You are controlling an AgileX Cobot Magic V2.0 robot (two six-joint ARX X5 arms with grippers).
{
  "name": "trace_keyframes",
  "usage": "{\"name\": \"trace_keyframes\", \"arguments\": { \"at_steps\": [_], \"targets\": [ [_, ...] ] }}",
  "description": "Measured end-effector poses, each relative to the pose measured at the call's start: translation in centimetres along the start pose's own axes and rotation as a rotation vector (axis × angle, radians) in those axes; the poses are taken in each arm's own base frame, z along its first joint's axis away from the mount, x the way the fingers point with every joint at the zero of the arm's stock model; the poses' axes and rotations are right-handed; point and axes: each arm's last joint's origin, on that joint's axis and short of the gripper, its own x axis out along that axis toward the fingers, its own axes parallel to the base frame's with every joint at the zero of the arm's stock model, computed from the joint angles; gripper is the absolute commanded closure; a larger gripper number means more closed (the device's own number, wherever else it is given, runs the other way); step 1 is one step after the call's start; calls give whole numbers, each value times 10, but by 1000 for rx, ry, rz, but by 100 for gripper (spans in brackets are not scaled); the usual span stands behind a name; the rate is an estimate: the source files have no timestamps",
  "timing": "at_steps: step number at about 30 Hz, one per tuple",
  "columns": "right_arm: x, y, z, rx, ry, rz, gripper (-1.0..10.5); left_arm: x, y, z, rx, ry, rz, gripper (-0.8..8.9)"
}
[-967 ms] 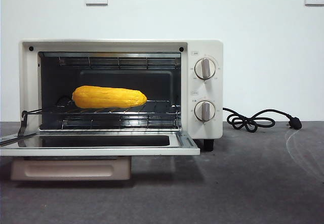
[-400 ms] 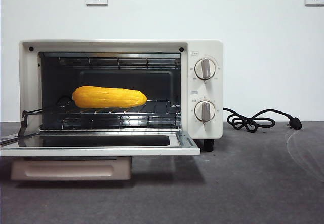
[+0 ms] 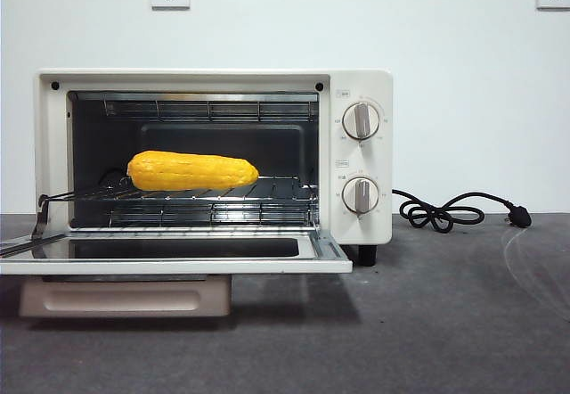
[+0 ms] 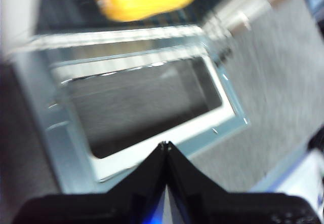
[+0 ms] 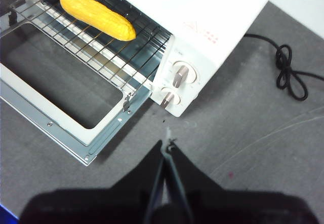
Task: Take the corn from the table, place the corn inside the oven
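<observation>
Neither gripper reaches the front view, so read it for the result: the corn (image 3: 191, 171) lies lengthwise on the wire rack (image 3: 214, 200) inside the oven (image 3: 214, 158), toward the cavity's left, clear of the walls. You'd judge the placing done; the door (image 3: 178, 251) hangs open and flat, likely left down so an arm could reach in. Only this view shows the cord (image 3: 445, 211) trailing across the table (image 3: 445, 323) to an unplugged end.

Your left wrist view is motion-blurred. Your left gripper (image 4: 165, 144) has its jaws pressed together at the tips, holding nothing, short of the door's outer edge, with the corn well beyond it on the rack.

Your right wrist view is the sharp one from above. Your right gripper (image 5: 166, 144) is also closed and empty, over bare table near the oven's knob corner. It shows that the rack is slid partly out over the door, with the corn near its back.
</observation>
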Motion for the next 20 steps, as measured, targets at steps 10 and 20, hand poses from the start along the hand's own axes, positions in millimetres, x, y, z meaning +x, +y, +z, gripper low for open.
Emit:
{"name": "trace_keyframes", "arguments": {
  "at_steps": [10,20],
  "targets": [
    [3,-8,0,11,13,1,963,11,49,-14,-203,-37,110,822],
    [4,-9,0,-3,14,4,963,43,85,-24,-377,129,84,822]
  ]
}}
